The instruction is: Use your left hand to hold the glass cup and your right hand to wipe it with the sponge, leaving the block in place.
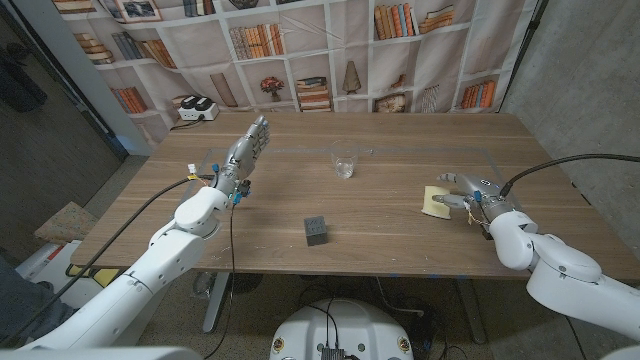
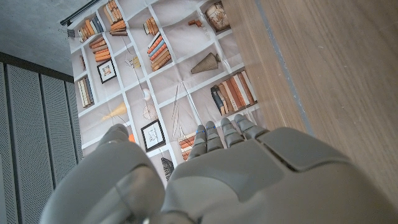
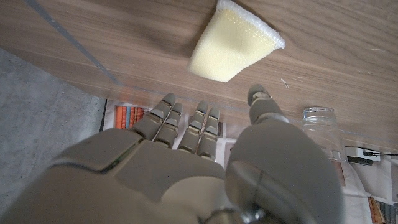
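Yellow sponge [image 1: 435, 201] lies at the empty, spread right hand [image 1: 468, 193], glass cup [image 1: 346, 166] mid-table, dark block [image 1: 317, 231] nearer, left hand [image 1: 243, 155] raised empty; no writing legible.

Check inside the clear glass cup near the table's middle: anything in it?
The clear glass cup stands upright on the wooden table and looks empty; the wood shows through it. A thin film or drops could not be told at this size.
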